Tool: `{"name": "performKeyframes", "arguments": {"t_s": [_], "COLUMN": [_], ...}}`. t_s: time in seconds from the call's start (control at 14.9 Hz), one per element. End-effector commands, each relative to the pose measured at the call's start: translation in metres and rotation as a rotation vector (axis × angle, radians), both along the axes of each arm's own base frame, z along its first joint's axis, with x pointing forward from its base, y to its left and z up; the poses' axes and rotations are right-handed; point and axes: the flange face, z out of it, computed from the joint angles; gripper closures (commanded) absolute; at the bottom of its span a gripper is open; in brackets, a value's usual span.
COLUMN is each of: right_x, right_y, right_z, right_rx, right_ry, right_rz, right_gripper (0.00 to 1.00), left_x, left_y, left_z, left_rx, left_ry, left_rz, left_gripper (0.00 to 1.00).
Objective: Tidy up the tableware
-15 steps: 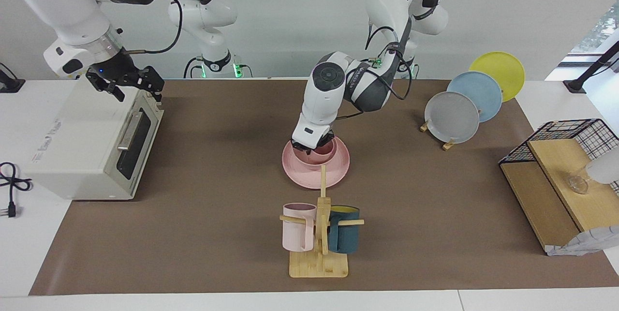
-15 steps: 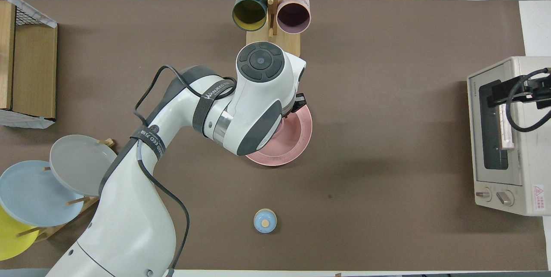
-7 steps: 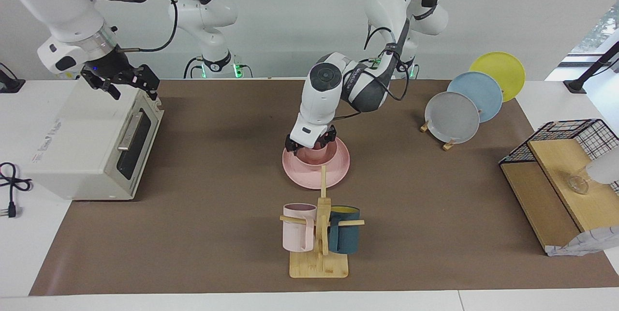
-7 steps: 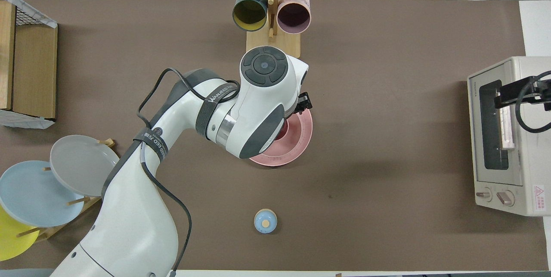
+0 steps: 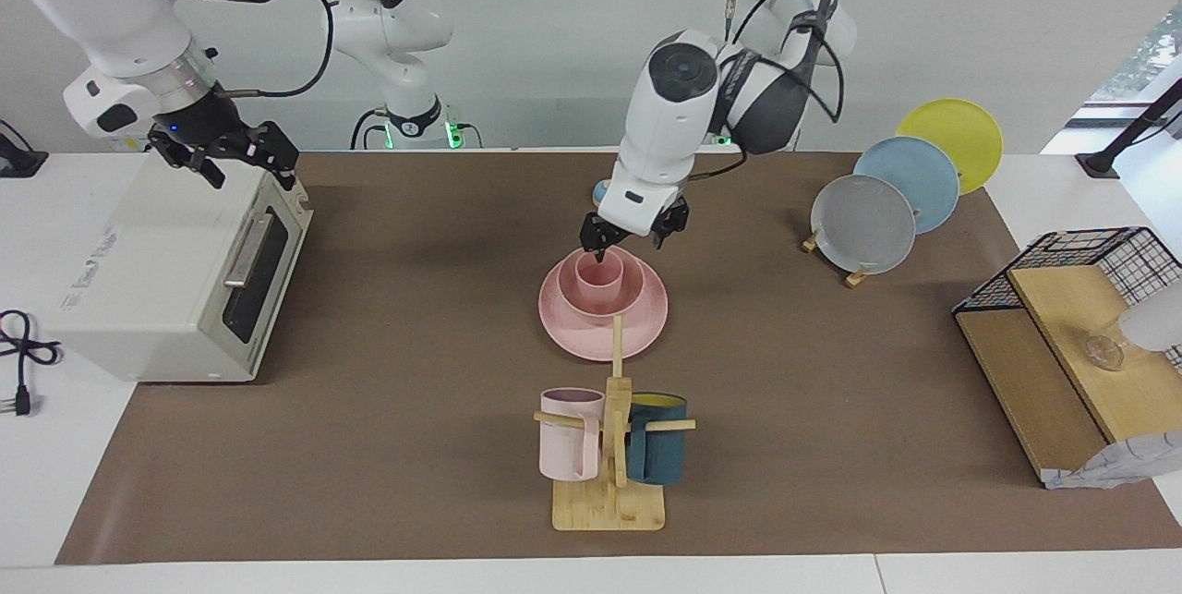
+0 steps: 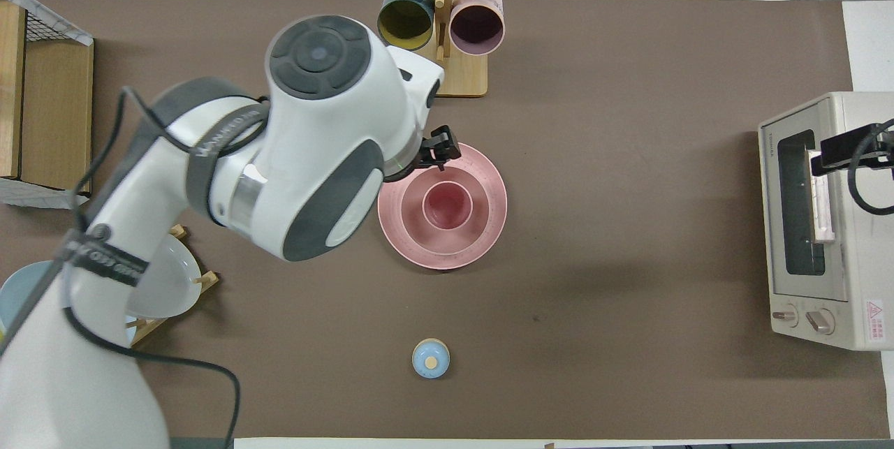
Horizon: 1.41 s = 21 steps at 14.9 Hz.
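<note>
The matte pink plate (image 5: 560, 321) lies mid-table, with the pink bowl (image 5: 569, 297) on it and the pink cup (image 5: 598, 280) upright in the bowl. The stack also shows in the overhead view: plate (image 6: 491, 222), bowl (image 6: 412, 220), cup (image 6: 447, 205). My left gripper (image 5: 632, 238) hangs open and empty a little above the stack, over its edge toward the shelf; in the overhead view only its fingers (image 6: 438, 151) show past the arm. My right gripper (image 5: 242, 162) waits open over the toaster oven (image 5: 166, 271).
A wooden mug tree (image 5: 609, 474) with a pale pink mug (image 5: 568, 437) and a dark teal mug (image 5: 657, 442) stands farther from the robots than the stack. Grey (image 5: 862, 223), blue and yellow plates stand in a rack. A wire-and-wood shelf (image 5: 1062, 335) is at the left arm's end. A small blue lidded object (image 6: 430, 357) sits near the robots.
My left gripper opened, let go of the cup in the bowl, and rose up and across toward the shelf. The right gripper shifted slightly over the oven.
</note>
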Motion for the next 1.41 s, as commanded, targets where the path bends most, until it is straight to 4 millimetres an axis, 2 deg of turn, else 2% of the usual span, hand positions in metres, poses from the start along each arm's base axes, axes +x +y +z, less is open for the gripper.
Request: {"name": "performKeyframes", "arguments": {"t_s": [0.0,0.13,0.27,0.4,0.54,0.74,0.87,1.01,1.34], "right_x": [-0.006,-0.007,-0.007,-0.006,-0.008,-0.01,-0.01,-0.009,-0.008], "right_y": [-0.011,-0.015,-0.015,-0.016,-0.022,-0.022,-0.02,-0.017,-0.017], "right_z": [0.005,0.005,0.004,0.004,0.008,0.007,0.009,0.014,0.017], "right_rx": [0.011,0.012,0.012,0.011,0.013,0.016,0.013,0.014,0.011], "right_ry": [-0.01,-0.013,-0.009,-0.007,0.0,0.018,0.012,0.003,-0.015], "right_rz": [0.01,0.004,0.003,0.004,0.011,0.02,0.023,0.027,0.026], "right_gripper": [0.0,0.0,0.0,0.0,0.0,0.0,0.0,0.0,0.0], "left_x": [0.002,0.014,0.022,0.026,0.019,0.016,0.023,0.027,0.003], "left_y": [0.064,0.132,0.199,0.256,0.292,0.305,0.309,0.321,0.326], "left_z": [0.043,0.068,0.083,0.08,0.065,0.051,0.055,0.066,0.096], "left_rx": [0.003,0.007,0.006,0.001,0.003,0.003,0.01,0.074,0.087], "left_ry": [-0.004,-0.001,0.008,0.024,0.029,-0.009,-0.046,-0.065,0.007], "left_rz": [0.009,-0.015,-0.081,-0.152,-0.185,-0.191,-0.182,-0.181,-0.184], "left_gripper": [0.0,0.0,0.0,0.0,0.0,0.0,0.0,0.0,0.0]}}
